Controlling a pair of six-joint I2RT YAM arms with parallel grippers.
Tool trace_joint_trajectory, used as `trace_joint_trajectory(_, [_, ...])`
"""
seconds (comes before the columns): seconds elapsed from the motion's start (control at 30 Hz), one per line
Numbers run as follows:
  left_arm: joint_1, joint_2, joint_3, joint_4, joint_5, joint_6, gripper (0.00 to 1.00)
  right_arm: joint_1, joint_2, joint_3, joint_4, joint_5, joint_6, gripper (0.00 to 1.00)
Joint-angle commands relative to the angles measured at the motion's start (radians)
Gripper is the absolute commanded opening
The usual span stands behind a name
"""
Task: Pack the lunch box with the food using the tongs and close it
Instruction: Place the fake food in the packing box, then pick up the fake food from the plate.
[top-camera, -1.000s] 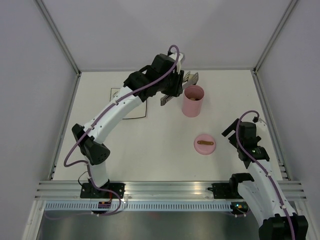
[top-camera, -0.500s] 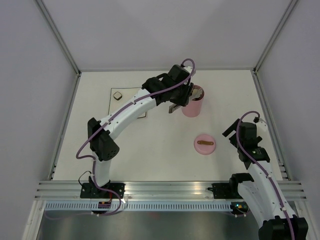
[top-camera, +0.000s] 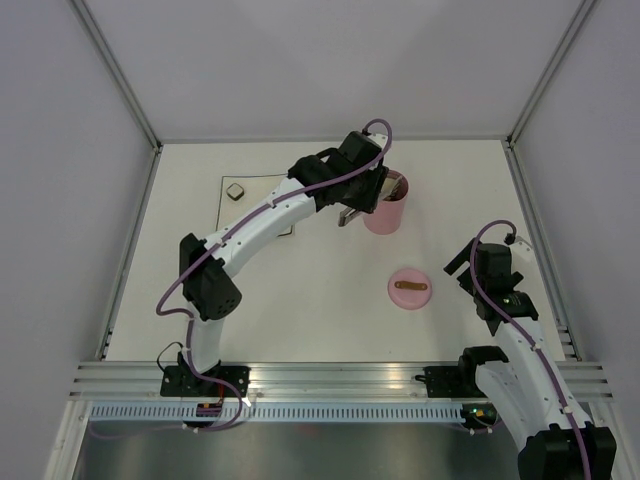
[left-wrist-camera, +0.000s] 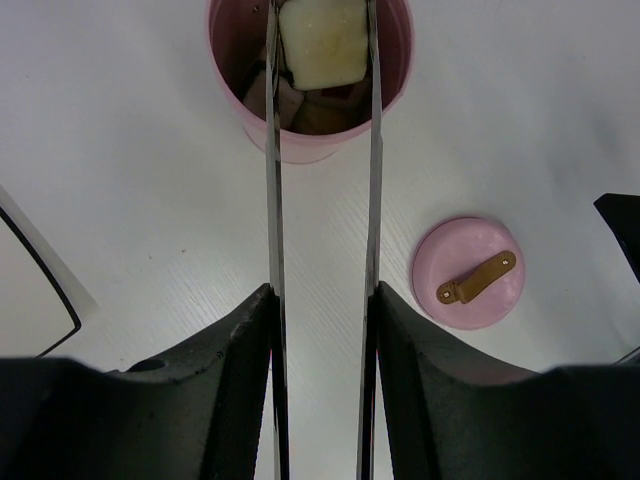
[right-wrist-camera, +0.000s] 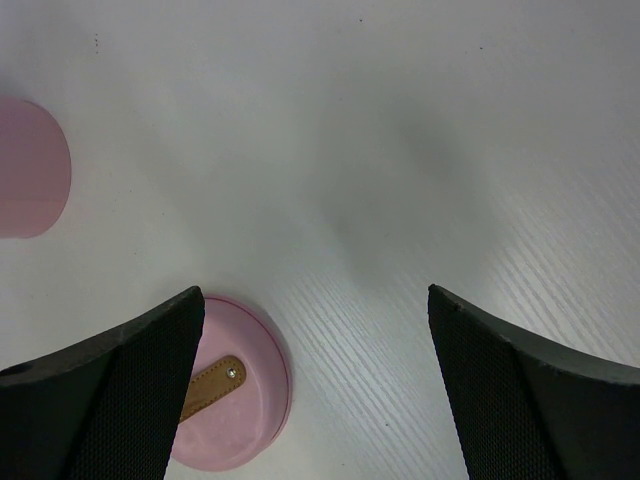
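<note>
The pink lunch box (top-camera: 386, 212) stands open at the back middle of the table. In the left wrist view my left gripper (left-wrist-camera: 320, 296) is shut on the silvery tongs (left-wrist-camera: 273, 200), whose tips reach over the lunch box (left-wrist-camera: 310, 148). A pale piece of food (left-wrist-camera: 322, 42) sits between the tong tips above its mouth, and more food (left-wrist-camera: 300, 105) lies inside. One dark-edged cube (top-camera: 236, 191) rests on the plate. The pink lid (top-camera: 410, 290) with its brown handle lies flat on the table. My right gripper (right-wrist-camera: 315, 310) hangs open beside the lid (right-wrist-camera: 245, 395), holding nothing.
The white plate with a black rim (top-camera: 228, 205) lies at the back left, mostly under my left arm; its corner (left-wrist-camera: 35, 285) shows in the left wrist view. White walls and metal posts enclose the table on three sides.
My left arm lowered the tongs over the lunch box. The tong blades now stand a little wider apart. The right arm stayed still.
</note>
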Motion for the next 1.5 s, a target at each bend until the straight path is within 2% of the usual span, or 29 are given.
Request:
trace_joint_trajectory(0.0, [0.001, -0.005, 0.018, 0.045, -0.026, 0.037, 0.50, -0.005, -0.006, 0.007, 0.012, 0.010, -0.013, 0.98])
trace_joint_trajectory(0.13, [0.001, -0.011, 0.024, 0.045, -0.031, 0.037, 0.54, -0.005, -0.005, 0.007, 0.012, 0.009, -0.014, 0.98])
trace_joint_trajectory(0.4, [0.012, -0.087, 0.032, 0.042, -0.093, 0.037, 0.54, -0.005, -0.006, 0.007, 0.014, 0.002, -0.016, 0.98])
trace_joint_trajectory(0.7, [0.141, -0.267, -0.054, 0.043, -0.215, 0.016, 0.54, -0.005, 0.014, 0.009, 0.037, -0.024, -0.011, 0.98])
trace_joint_trajectory(0.8, [0.207, -0.339, -0.112, 0.043, -0.255, 0.008, 0.54, -0.005, 0.026, 0.007, 0.044, -0.034, -0.006, 0.98])
trace_joint_trajectory(1.07, [0.406, -0.537, -0.454, 0.051, -0.296, -0.045, 0.54, -0.003, 0.055, 0.009, 0.069, -0.066, 0.003, 0.98])
trace_joint_trajectory(1.3, [0.512, -0.568, -0.654, 0.106, -0.288, -0.068, 0.54, -0.005, 0.119, 0.029, 0.103, -0.102, 0.006, 0.98])
trace_joint_trajectory(1.47, [0.543, -0.526, -0.689, 0.143, -0.282, -0.070, 0.54, -0.003, 0.115, 0.032, 0.100, -0.097, 0.006, 0.98])
